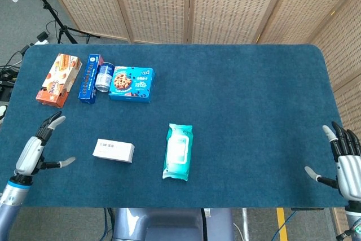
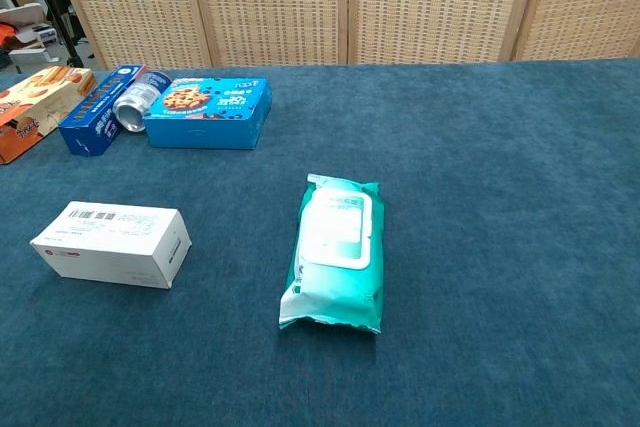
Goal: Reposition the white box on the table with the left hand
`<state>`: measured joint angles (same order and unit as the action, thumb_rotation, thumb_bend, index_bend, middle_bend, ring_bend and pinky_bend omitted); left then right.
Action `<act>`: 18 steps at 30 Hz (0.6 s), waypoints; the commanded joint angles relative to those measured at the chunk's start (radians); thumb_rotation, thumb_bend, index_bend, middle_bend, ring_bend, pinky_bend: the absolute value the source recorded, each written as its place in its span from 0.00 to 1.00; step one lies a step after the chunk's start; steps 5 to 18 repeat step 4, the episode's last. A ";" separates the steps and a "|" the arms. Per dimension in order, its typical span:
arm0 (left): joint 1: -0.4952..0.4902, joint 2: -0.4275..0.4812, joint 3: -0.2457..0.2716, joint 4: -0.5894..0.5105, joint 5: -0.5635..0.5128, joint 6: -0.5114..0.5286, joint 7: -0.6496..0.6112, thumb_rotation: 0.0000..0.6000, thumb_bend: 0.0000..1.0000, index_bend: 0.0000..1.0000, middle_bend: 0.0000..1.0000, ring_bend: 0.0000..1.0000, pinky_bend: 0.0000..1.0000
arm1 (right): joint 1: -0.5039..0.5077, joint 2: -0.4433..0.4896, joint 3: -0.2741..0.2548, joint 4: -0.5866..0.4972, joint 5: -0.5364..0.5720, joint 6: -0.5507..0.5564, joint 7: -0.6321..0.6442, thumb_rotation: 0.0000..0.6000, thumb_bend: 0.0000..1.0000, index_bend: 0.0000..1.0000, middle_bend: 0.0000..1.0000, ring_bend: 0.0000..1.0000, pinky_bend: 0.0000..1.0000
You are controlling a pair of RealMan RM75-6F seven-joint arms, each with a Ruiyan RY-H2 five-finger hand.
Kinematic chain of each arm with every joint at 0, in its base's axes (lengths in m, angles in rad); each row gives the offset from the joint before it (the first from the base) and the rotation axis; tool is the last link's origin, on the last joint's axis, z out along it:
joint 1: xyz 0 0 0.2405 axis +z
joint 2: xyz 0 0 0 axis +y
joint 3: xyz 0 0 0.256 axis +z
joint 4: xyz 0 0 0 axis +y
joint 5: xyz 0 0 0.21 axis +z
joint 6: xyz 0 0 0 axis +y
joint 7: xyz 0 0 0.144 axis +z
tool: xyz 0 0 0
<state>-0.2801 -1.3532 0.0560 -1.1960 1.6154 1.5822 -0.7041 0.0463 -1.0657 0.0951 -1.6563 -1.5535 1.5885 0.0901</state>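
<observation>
The white box [image 1: 113, 150] lies flat on the blue table [image 1: 237, 94], left of the middle; the chest view shows the white box [image 2: 112, 244] with a barcode label on top. My left hand [image 1: 37, 146] hovers open at the table's left front edge, well to the left of the box and apart from it. It is outside the chest view. My right hand [image 1: 343, 159] is open at the table's front right corner, holding nothing.
A teal wipes pack [image 1: 178, 152] lies right of the box. At the back left stand an orange snack box [image 1: 58, 79], a blue carton [image 1: 89, 78], a can [image 1: 104, 77] and a blue cookie box [image 1: 131, 83]. Wicker screens stand behind the table.
</observation>
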 commanded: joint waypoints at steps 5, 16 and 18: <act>0.126 0.277 -0.024 -0.444 -0.156 0.003 0.577 1.00 0.00 0.00 0.00 0.00 0.00 | -0.003 -0.001 -0.001 0.000 -0.004 0.007 -0.002 1.00 0.00 0.00 0.00 0.00 0.00; 0.126 0.277 -0.024 -0.444 -0.156 0.003 0.577 1.00 0.00 0.00 0.00 0.00 0.00 | -0.003 -0.001 -0.001 0.000 -0.004 0.007 -0.002 1.00 0.00 0.00 0.00 0.00 0.00; 0.126 0.277 -0.024 -0.444 -0.156 0.003 0.577 1.00 0.00 0.00 0.00 0.00 0.00 | -0.003 -0.001 -0.001 0.000 -0.004 0.007 -0.002 1.00 0.00 0.00 0.00 0.00 0.00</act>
